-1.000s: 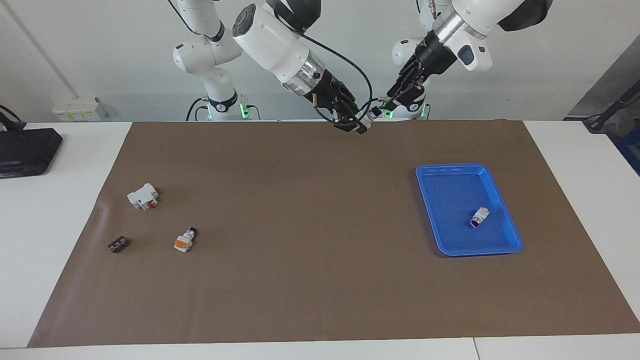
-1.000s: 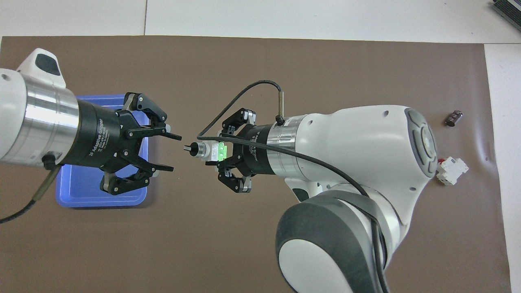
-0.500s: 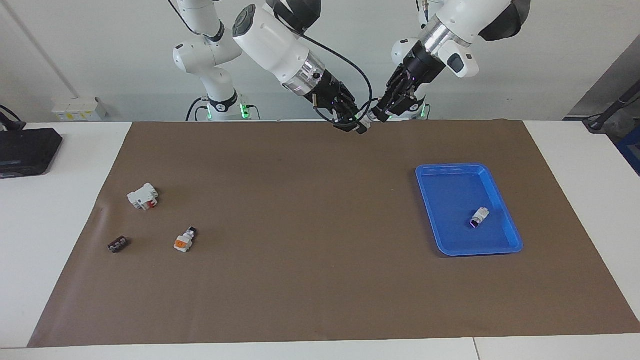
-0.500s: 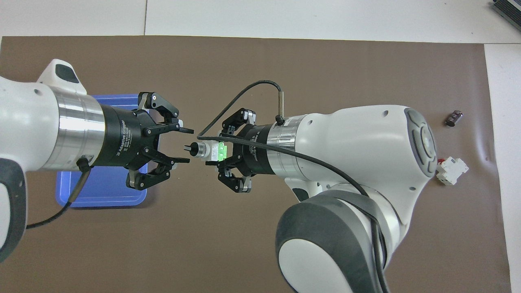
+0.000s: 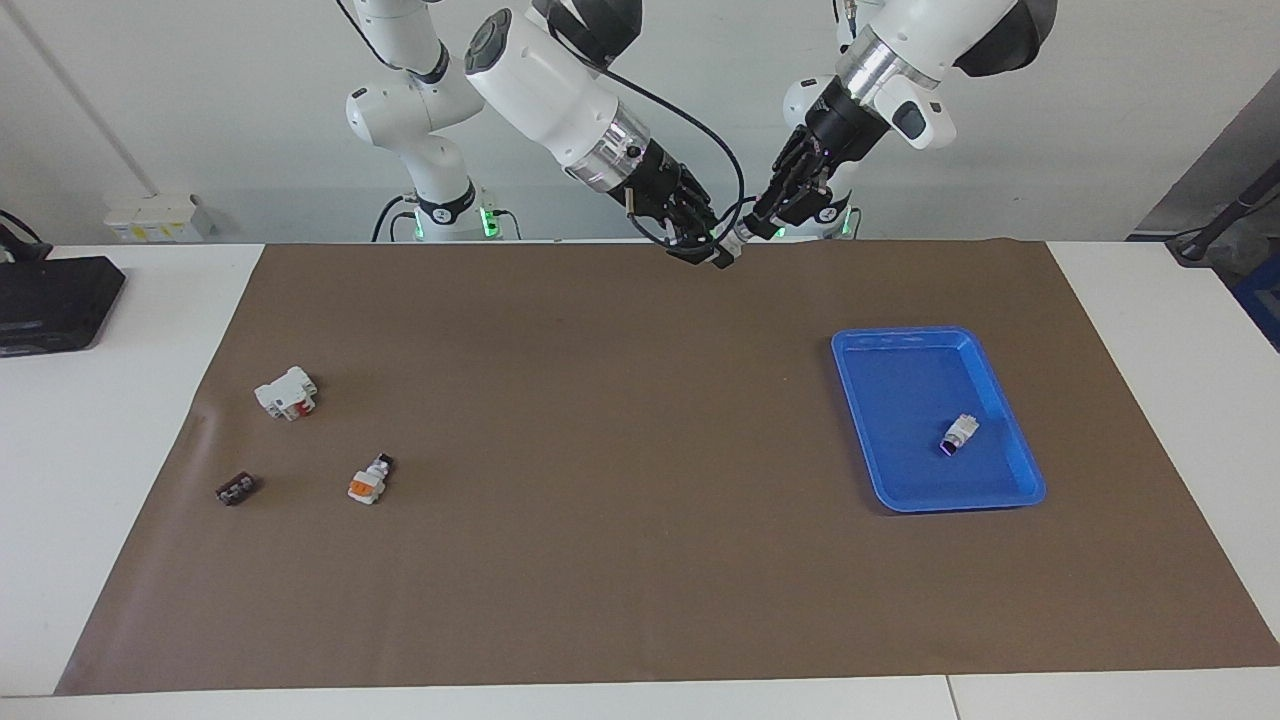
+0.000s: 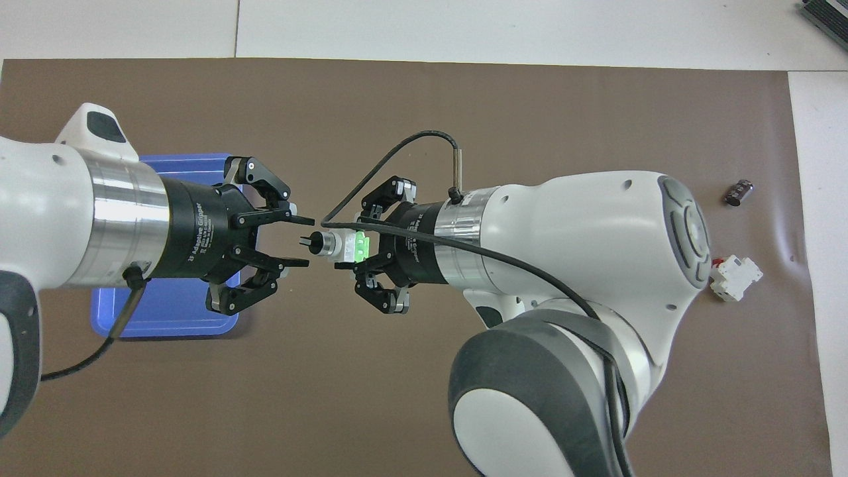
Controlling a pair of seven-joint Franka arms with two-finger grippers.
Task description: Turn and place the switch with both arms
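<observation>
My right gripper (image 6: 344, 246) is shut on the switch (image 6: 352, 246) and holds it in the air over the middle of the brown mat, green face up. The black knob (image 6: 317, 242) points toward my left gripper (image 6: 306, 240). That gripper is open, with its fingertips on either side of the knob's tip and not closed on it. In the facing view the right gripper (image 5: 712, 253), the switch (image 5: 735, 240) and the left gripper (image 5: 757, 226) meet well above the mat.
A blue tray (image 5: 1000, 492) near the left arm's end holds a white switch with a purple end (image 5: 959, 434). Toward the right arm's end lie an orange-faced switch (image 5: 367, 482), a white and red block (image 5: 286, 392) and a small dark part (image 5: 236, 489).
My left gripper has moved in toward the switch, and its fingertips now flank the knob. Its fingers stand somewhat narrower. The right gripper has held still with the switch.
</observation>
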